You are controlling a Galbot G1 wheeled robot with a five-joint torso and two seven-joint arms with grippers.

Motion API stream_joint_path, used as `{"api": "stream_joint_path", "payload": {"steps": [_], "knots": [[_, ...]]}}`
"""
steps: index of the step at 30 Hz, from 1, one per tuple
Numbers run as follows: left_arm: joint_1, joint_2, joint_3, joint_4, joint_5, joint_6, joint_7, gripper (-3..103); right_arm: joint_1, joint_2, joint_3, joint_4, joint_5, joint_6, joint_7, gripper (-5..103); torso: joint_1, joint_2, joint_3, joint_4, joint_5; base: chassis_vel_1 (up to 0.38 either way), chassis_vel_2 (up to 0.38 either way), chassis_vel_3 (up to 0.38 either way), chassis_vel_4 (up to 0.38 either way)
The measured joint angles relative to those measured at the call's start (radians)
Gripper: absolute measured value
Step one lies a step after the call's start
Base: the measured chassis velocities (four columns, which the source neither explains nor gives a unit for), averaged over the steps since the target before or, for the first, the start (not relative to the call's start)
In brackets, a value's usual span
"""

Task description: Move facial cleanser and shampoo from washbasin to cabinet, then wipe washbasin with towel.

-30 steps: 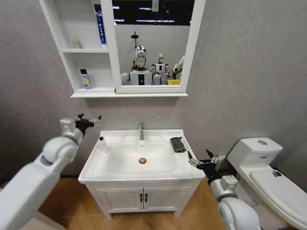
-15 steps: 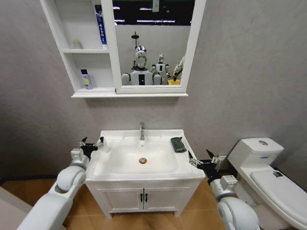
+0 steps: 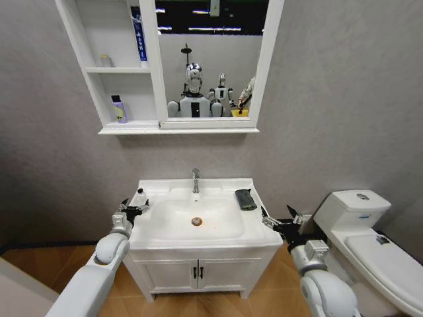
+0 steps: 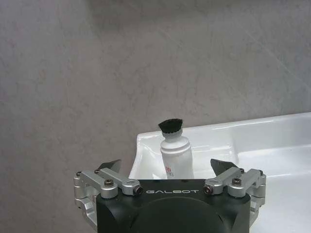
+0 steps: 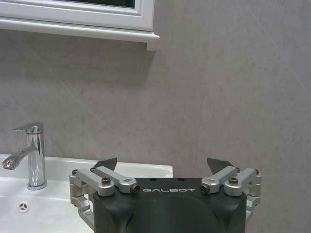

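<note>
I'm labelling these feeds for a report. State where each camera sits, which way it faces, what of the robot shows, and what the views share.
Head view: high on the robot, looking forward and down at the washbasin and cabinet; both arms show.
Left wrist view: behind the open left claw, facing a white black-capped bottle on the washbasin's corner.
Right wrist view: behind the open right claw, facing the wall, tap alongside.
Shared: head and left wrist views show the bottle; head and right wrist views show the tap.

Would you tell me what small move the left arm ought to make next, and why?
Probably ease the left gripper forward around the white bottle: it stands upright on the washbasin corner, centred ahead of the open jaws, not yet between them.
</note>
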State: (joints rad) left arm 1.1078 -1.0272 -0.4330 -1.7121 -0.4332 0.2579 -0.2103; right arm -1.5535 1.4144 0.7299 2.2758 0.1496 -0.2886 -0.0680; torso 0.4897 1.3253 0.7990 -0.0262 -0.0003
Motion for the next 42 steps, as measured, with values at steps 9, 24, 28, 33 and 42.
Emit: {"api": "stream_joint_path", "payload": {"steps": [9, 24, 28, 33, 42], "knots": [[-0.026, -0.014, 0.015, 0.033, -0.004, 0.012, 0.0, 100, 0.016, -0.009, -0.008, -0.009, -0.001, -0.002, 0.0, 100, 0.0, 0.0, 0.0, 0.0, 0.0, 0.0, 0.0, 0.0, 0.0], [-0.074, -0.053, 0.029, 0.087, -0.007, 0.011, -0.017, 100, 0.018, -0.021, -0.003, -0.019, 0.011, -0.003, 0.001, 100, 0.0, 0.0, 0.0, 0.0, 0.0, 0.0, 0.0, 0.0, 0.0], [-0.074, -0.068, 0.028, 0.1, -0.014, -0.003, -0.008, 100, 0.023, -0.028, -0.003, -0.022, 0.014, -0.003, 0.001, 100, 0.0, 0.0, 0.0, 0.0001, 0.0, 0.0, 0.0, 0.0, 0.0], [-0.074, -0.087, 0.028, 0.124, -0.013, -0.046, 0.021, 100, 0.029, -0.03, -0.006, -0.023, 0.015, -0.004, 0.001, 100, 0.0, 0.0, 0.0, 0.0, -0.0001, 0.0, 0.0, 0.0, 0.0], [-0.104, -0.119, 0.029, 0.176, -0.002, -0.119, 0.027, 100, 0.029, -0.031, -0.006, -0.023, 0.015, -0.006, -0.002, 100, 0.0, 0.0, 0.0, 0.0, 0.0, 0.0, 0.0, 0.0, 0.0]]}}
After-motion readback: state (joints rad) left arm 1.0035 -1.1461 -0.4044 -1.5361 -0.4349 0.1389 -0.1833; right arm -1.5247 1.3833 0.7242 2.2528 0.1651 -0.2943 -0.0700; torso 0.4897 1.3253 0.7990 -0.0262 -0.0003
